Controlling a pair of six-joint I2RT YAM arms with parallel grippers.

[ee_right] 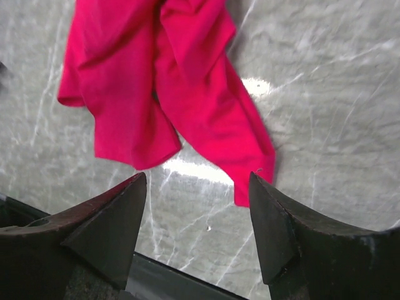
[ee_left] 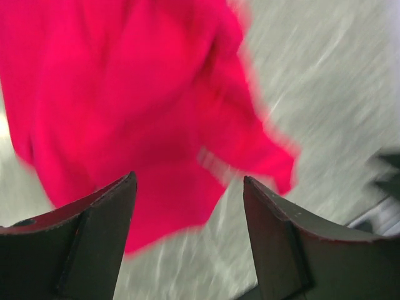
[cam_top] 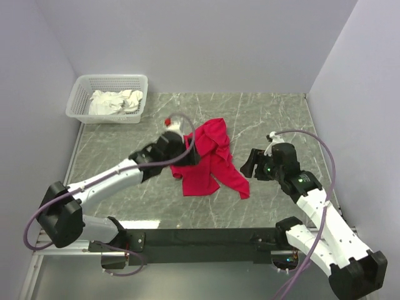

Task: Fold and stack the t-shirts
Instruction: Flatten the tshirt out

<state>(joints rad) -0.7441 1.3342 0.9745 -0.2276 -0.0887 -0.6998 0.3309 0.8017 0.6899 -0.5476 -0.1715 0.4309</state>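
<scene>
A bright red t-shirt lies crumpled and loosely bunched in the middle of the marble table. My left gripper is at the shirt's left edge. In the blurred left wrist view the shirt fills the upper left, and the left gripper stands open with only the table top and the shirt's lower hem between its fingers. My right gripper hovers just right of the shirt's lower right corner. The right wrist view shows the shirt ahead and the right gripper open and empty.
A white lattice basket stands at the back left corner with white cloth in it. Walls close the table on the left, back and right. The table's black front rail runs between the arm bases.
</scene>
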